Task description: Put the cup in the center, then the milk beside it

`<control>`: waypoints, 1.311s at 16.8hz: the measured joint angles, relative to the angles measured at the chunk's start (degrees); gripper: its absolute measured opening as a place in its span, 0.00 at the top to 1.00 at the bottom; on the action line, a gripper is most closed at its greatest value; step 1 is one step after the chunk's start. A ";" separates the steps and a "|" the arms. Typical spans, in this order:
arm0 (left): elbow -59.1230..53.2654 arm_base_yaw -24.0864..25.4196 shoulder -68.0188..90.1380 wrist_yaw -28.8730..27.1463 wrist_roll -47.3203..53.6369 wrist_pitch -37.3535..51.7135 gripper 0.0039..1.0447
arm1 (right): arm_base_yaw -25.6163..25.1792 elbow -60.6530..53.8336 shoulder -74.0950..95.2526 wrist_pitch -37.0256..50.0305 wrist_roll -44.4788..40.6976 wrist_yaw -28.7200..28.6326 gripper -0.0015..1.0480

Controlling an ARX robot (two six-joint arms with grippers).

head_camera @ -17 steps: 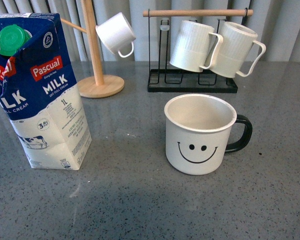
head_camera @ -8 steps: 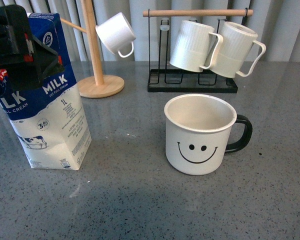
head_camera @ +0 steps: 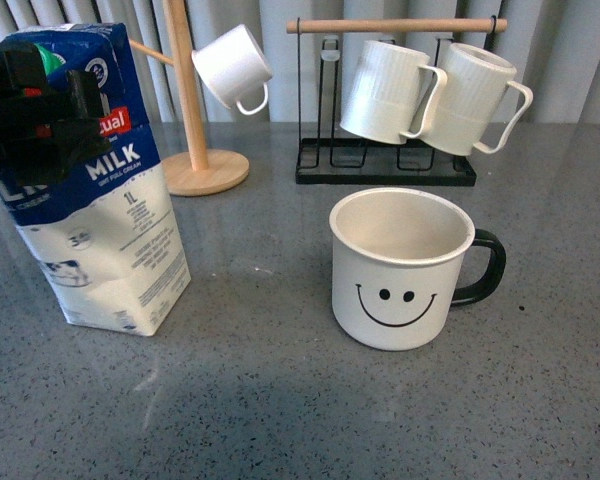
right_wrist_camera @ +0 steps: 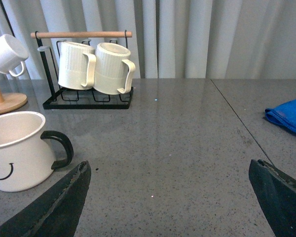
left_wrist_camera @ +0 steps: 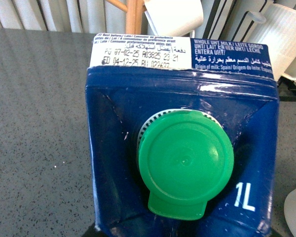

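Note:
The milk (head_camera: 115, 240), a blue-and-white carton, stands at the left of the grey table, leaning slightly. My left gripper (head_camera: 32, 112) is shut on its upper part and covers part of the front label. The left wrist view looks down on the carton's top, with the green cap (left_wrist_camera: 185, 163) filling the middle. The cup (head_camera: 400, 268), white with a black smiley and a dark handle pointing right, stands upright at mid-table, well apart from the carton. My right gripper (right_wrist_camera: 170, 197) hangs open over bare table, with the cup (right_wrist_camera: 17, 150) beside one finger.
A wooden mug tree (head_camera: 185, 120) holding a small white cup (head_camera: 230, 65) stands behind the carton. A black rack (head_camera: 385, 168) with two ribbed mugs (head_camera: 385, 90) is behind the cup. A blue cloth (right_wrist_camera: 291, 116) lies beyond a table seam.
My left gripper came in from the left and closed on the carton's top. The carton now leans and its base has shifted slightly right. The cup has not moved.

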 joint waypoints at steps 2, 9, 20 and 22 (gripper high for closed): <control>0.00 -1.49 -1.16 -0.48 1.46 -0.68 0.85 | 0.00 0.00 0.00 0.00 0.00 0.00 0.06; 1.09 -8.28 -6.49 -11.19 3.26 -0.55 0.94 | 0.00 0.00 0.00 0.00 0.00 0.00 0.06; 5.97 -21.57 9.01 -21.31 -1.70 10.64 0.96 | 0.00 0.00 0.00 0.02 0.00 0.00 0.06; 6.21 -22.62 11.32 -21.44 -2.80 11.21 0.96 | 0.00 0.00 0.00 0.02 0.00 0.00 0.06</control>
